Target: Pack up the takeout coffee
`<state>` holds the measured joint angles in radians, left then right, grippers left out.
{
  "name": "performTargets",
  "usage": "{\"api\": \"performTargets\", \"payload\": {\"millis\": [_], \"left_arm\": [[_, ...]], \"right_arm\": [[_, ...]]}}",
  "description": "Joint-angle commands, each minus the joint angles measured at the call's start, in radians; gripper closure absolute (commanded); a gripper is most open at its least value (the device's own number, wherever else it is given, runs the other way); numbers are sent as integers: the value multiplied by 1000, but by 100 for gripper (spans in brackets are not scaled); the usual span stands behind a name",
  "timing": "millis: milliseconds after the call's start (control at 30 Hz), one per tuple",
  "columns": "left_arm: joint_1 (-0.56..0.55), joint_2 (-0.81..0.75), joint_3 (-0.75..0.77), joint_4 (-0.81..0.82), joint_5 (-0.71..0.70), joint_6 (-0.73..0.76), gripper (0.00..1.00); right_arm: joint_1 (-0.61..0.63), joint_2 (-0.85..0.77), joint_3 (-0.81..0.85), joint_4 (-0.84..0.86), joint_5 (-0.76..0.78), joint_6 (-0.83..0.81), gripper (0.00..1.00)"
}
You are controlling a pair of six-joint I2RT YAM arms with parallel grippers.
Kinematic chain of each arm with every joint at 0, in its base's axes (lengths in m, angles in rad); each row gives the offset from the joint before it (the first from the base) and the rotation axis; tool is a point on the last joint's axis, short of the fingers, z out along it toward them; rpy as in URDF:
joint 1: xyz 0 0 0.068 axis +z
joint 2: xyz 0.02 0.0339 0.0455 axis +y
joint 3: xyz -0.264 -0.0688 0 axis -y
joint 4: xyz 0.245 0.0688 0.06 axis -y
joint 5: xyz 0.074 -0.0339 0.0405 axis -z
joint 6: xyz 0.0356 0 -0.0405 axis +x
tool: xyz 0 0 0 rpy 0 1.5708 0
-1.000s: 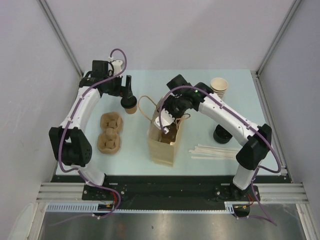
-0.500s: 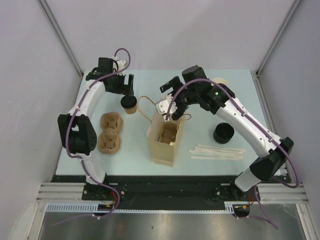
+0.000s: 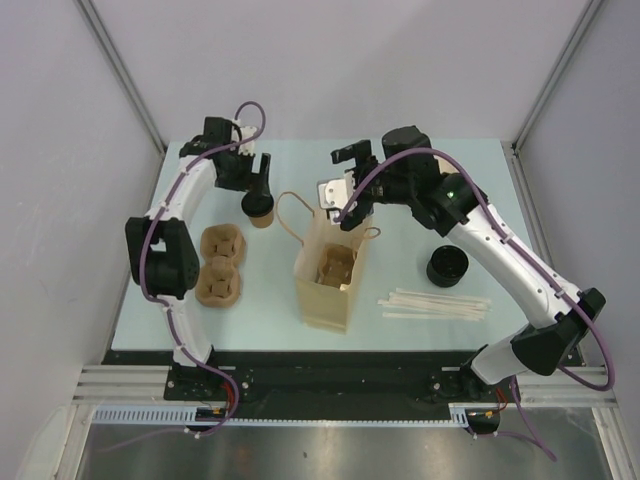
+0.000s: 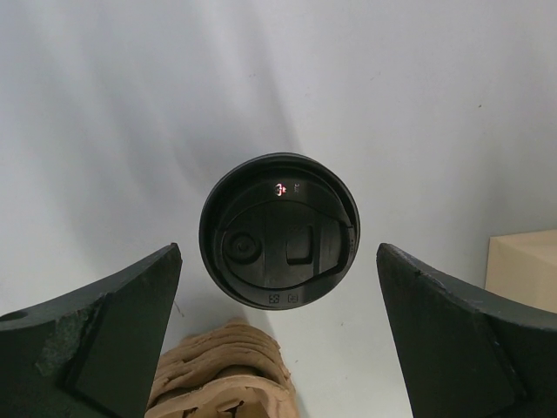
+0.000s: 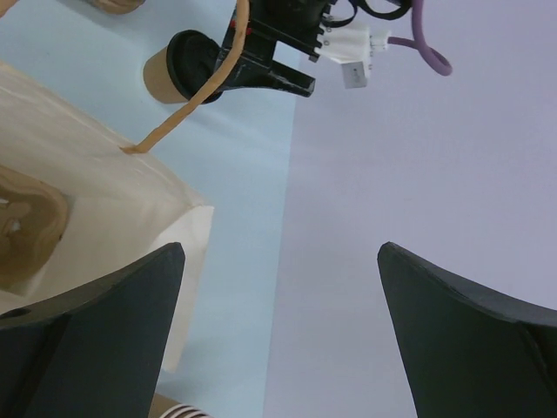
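The takeout coffee [image 3: 259, 208], a tan paper cup with a black lid [image 4: 278, 229], stands upright on the table at the back left. My left gripper [image 3: 256, 188] hangs open right above it. In the left wrist view the lid sits between the two spread fingertips [image 4: 130, 313], which do not touch it. My right gripper [image 3: 340, 185] hovers open and empty above the far rim of the open paper bag [image 3: 325, 285]. The right wrist view shows the bag [image 5: 96, 218] at the left and the cup [image 5: 170, 74] beyond it.
A brown pulp cup carrier [image 3: 335, 268] lies inside the bag. A pair of pulp carriers [image 3: 220, 265] sit left of the bag, just in front of the cup. A stack of black lids [image 3: 447, 267] and several wooden stirrers [image 3: 435, 303] lie at the right.
My right gripper has opened, risen out of the bag and drawn back toward the far side. The carrier stays in the bag. The left gripper has shifted only slightly over the cup.
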<state>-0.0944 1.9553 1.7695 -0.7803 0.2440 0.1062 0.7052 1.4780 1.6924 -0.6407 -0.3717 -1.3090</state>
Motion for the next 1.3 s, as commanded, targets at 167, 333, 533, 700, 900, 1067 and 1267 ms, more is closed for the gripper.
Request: {"api": "performTargets", "payload": {"millis": [167, 333, 533, 700, 900, 1067, 1267], "left_arm": [[7, 30, 42, -25, 14, 9, 0], [5, 39, 42, -37, 29, 6, 1], [7, 40, 28, -39, 51, 0, 0], [7, 50, 25, -30, 54, -3, 1], [7, 65, 28, -27, 51, -8, 0], [7, 71, 24, -25, 51, -8, 1], [7, 73, 18, -22, 49, -7, 1]], "right_arm": [[-9, -58, 12, 141, -12, 165, 1], [-12, -64, 10, 165, -7, 195, 0], [-26, -62, 12, 176, -7, 220, 0], [-33, -65, 15, 176, -4, 240, 0], [-41, -74, 13, 197, 5, 280, 0], [-46, -78, 7, 196, 14, 290, 0], [-46, -81, 3, 194, 19, 292, 0]]}}
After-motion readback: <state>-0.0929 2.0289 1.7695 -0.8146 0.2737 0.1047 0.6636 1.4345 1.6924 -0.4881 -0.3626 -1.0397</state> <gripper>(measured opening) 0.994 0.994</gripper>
